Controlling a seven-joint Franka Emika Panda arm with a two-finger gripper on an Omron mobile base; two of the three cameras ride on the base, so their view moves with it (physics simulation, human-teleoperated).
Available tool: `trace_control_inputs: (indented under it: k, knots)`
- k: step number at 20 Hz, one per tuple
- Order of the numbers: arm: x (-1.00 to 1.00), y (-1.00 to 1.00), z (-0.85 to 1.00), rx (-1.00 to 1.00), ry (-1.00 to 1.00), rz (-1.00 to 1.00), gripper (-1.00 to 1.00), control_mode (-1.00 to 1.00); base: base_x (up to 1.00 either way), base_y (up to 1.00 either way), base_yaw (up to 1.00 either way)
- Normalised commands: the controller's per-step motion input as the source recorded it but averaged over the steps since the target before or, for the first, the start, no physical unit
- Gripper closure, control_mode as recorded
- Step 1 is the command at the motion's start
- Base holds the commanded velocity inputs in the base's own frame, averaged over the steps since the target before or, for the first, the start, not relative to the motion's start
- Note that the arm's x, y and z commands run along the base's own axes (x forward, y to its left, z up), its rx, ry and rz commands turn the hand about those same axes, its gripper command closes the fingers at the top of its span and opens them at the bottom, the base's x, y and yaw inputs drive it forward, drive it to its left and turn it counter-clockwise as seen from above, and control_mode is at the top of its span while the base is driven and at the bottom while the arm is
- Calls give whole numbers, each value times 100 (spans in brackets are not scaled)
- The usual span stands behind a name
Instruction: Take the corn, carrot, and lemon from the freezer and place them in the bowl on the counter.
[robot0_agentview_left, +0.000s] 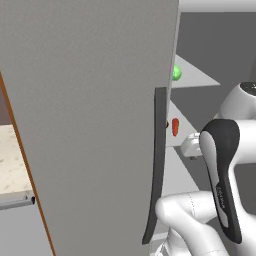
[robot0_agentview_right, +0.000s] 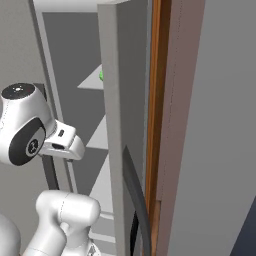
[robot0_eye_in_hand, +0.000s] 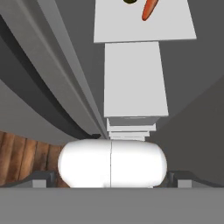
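Freezer door (robot0_agentview_left: 90, 125) swung open at left, dark handle (robot0_agentview_left: 156, 165) running vertical along its edge. Corn (robot0_agentview_left: 176, 73) on upper white shelf (robot0_agentview_left: 200, 80). Carrot (robot0_agentview_left: 175, 126) on shelf below, long axis upright in left base view. Lemon (robot0_eye_in_hand: 129, 1) beside carrot on far shelf in hand view. Gripper fingers spread wide, nothing held. Beige counter (robot0_agentview_left: 12, 160) far left.

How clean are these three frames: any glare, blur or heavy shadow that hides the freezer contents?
Left base view: flat, even rendered light with no glare; the freezer door blocks most of the interior, though the corn and carrot read clearly. Right base view: sharp, but the corn is a mere sliver behind the door edge. Hand view: soft shading on the walls, carrot cropped at the frame edge.
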Motion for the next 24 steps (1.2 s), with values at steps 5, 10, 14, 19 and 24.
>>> trace_control_inputs:
  k: [5, 10, 14, 19, 24]
  knots:
    - [0, 0, 0, 0, 0, 0, -100, 100, 58, -18, 0]
    - [0, 0, 0, 0, 0, 0, -100, 100, 67, -13, -1]
    - [0, 0, 0, 0, 0, 0, -100, 100, 76, -9, -4]
    - [0, 0, 0, 0, 0, 0, -100, 100, 80, -7, -15]
    - [0, 0, 0, 0, 0, 0, -100, 100, 69, -4, -16]
